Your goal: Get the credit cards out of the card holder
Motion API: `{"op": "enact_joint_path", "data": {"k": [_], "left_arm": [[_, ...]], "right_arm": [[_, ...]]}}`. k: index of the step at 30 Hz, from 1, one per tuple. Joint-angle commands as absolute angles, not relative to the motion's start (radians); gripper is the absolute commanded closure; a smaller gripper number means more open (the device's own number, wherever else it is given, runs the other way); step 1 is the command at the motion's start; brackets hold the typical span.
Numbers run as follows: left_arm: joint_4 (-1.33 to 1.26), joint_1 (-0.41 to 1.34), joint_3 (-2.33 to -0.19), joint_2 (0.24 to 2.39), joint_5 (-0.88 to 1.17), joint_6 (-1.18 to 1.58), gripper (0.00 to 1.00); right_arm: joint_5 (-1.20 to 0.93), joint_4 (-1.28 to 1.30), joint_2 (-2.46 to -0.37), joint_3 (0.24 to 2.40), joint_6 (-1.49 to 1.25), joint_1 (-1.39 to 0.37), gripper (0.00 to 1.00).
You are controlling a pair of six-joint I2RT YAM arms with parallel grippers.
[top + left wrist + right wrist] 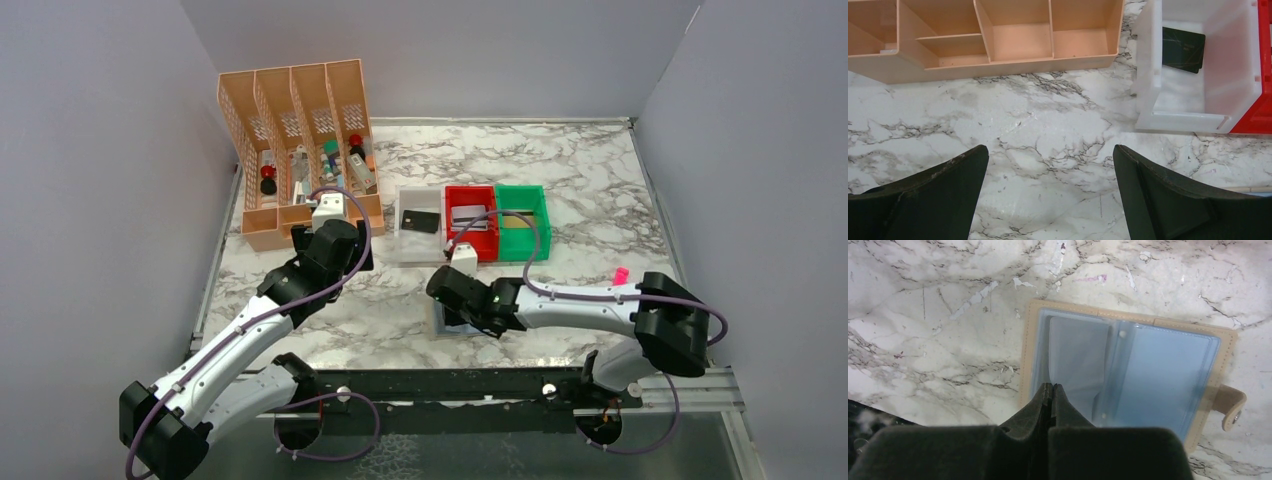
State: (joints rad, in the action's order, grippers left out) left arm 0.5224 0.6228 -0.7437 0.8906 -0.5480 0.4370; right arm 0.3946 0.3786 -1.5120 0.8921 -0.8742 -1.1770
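My right gripper (1052, 389), lower middle, was pinched shut at the grey card (1075, 355); nothing held the card holder (1168, 375), so it might lift too.

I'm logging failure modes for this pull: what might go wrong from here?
The right gripper is shut at a pocket edge of the card holder; whether it pinches a card or only the clear sleeve is unclear, so a pull may lift the holder. The left gripper hangs open near the white bin, not pinning the holder, which could slide.
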Motion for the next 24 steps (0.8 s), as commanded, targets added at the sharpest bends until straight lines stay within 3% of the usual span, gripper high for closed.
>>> {"op": "enact_joint_path", "data": {"k": [1,11,17,21,24], "left_arm": [[0.519,0.617,-0.738,0.890,-0.532,0.437,0.01],[0.520,0.617,-0.740,0.901,-0.529,0.437,0.01],[0.521,0.617,-0.741,0.905,-0.526,0.437,0.01],[0.520,0.617,-0.739,0.899,-0.529,0.437,0.01],[0.520,0.617,-0.739,0.900,-0.530,0.437,0.01]], "right_arm": [[0.393,0.342,-1.448,0.836,-0.890,-1.154,0.99],[0.308,0.206,-1.277,0.654,-0.937,-1.067,0.96],[0.406,0.324,-1.288,0.637,-1.023,-1.042,0.93],[0.513,0.445,-1.268,0.636,-1.109,-1.039,0.88],[0.589,0.527,-1.238,0.634,-1.156,-1.039,0.77]]}}
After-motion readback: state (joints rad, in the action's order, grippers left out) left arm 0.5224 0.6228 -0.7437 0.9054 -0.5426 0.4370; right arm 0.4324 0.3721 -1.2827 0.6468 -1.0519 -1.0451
